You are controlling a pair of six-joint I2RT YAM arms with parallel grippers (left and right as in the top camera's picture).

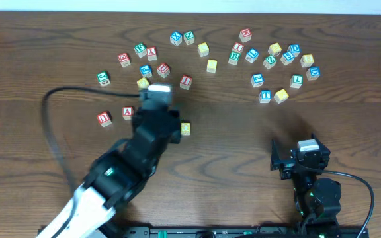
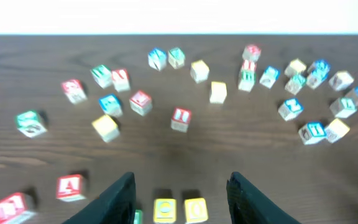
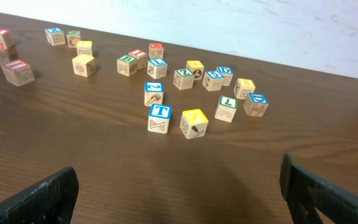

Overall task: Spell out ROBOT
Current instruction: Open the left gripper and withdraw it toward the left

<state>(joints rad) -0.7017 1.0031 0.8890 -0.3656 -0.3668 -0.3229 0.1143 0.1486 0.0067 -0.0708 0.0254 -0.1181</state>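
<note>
Overhead: open wood of the table point(image 1: 243, 132) at centre gives passage; letter cubes point(image 1: 211, 65) crowd the upper band; the left arm point(image 1: 137, 152) blocks the lower left.

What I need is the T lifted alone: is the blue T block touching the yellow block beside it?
Apart. The right wrist view shows a strip of bare table between the blue T block and the yellow block.

Between the jaws of the left gripper point(image 2: 181, 190), a yellow cube point(image 2: 164, 210) and its yellow neighbour point(image 2: 196, 210) run off the bottom edge, faces blurred. A green-edged cube point(image 2: 138, 216) shows only a sliver beside the left jaw. Overhead, the left arm point(image 1: 131, 158) hides all but one.
</note>
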